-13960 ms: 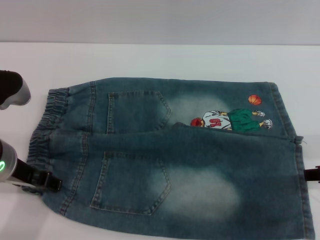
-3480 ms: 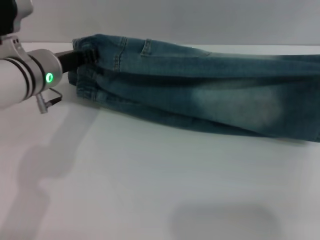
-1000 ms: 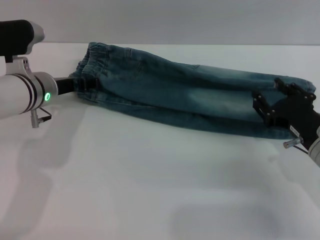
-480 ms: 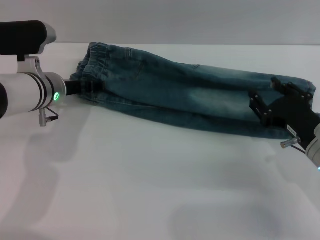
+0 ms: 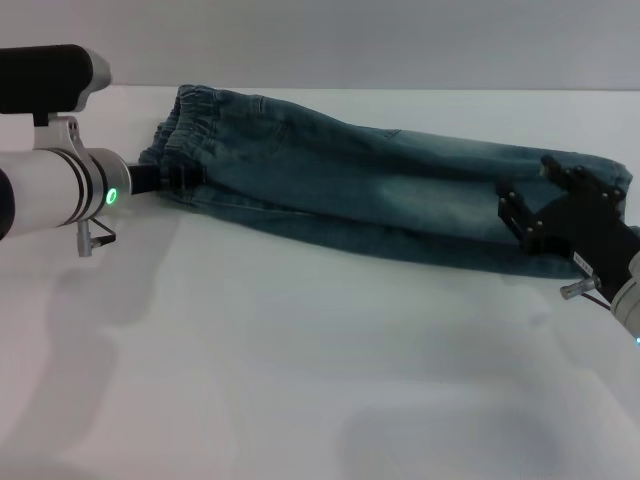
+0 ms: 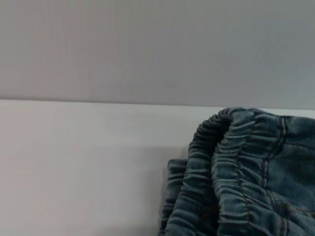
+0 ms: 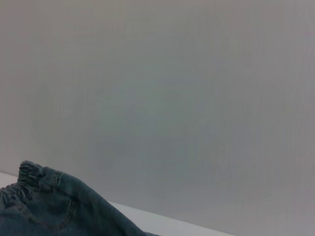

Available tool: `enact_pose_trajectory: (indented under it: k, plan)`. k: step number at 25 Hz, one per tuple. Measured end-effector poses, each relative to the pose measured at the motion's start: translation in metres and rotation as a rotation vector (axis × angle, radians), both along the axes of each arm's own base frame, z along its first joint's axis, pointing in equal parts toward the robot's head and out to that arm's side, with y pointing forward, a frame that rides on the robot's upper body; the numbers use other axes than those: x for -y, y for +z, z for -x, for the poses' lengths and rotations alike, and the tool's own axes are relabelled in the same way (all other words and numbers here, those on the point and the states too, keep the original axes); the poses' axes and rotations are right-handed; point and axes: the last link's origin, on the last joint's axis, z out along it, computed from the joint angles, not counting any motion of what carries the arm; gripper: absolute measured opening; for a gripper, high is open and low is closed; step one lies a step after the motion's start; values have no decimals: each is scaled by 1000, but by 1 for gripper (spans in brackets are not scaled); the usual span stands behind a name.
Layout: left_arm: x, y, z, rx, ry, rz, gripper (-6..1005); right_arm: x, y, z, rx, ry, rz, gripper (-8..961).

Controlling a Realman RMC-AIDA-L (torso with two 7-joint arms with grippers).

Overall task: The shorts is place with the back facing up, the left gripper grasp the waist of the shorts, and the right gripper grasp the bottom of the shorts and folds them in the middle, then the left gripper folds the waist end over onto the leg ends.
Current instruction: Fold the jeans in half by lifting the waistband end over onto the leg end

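Note:
The blue denim shorts (image 5: 380,190) lie on the white table, folded lengthwise into a long strip running left to right. Their ruffled waist (image 5: 200,112) is at the left end, also seen close up in the left wrist view (image 6: 231,162). My left gripper (image 5: 172,178) reaches in from the left and is closing on the front edge of the waist. The leg ends (image 5: 605,172) are at the right. My right gripper (image 5: 528,182) sits over them with its black fingers spread open, holding nothing. In the right wrist view, a part of the shorts (image 7: 49,201) shows low down.
The white table (image 5: 300,380) stretches wide in front of the shorts. A grey wall (image 5: 320,40) rises behind the table's far edge, just beyond the waist.
Over the last second the left arm has edged slightly to the right at the waist. The right gripper has shifted a little over the leg ends. The shorts lie as before.

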Motion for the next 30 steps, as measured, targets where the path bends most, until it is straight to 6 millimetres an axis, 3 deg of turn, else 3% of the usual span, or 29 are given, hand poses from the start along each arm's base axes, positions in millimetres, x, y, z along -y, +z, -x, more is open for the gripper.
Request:
enact_pose_trajectory:
  k: [14, 19, 27, 30]
  plan:
    - [9, -2, 0, 7, -25, -7, 457, 4, 4, 2, -7, 1, -13, 495]
    - [13, -3, -9, 36, -49, -9, 340, 4, 4, 2, -7, 3, -13, 494]
    - [17, 2, -19, 63, -85, -28, 34, 8, 1, 0, -6, -3, -3, 493]
    - [18, 1, -23, 65, -98, -23, 34, 9, 1, -1, -7, -7, -3, 493]
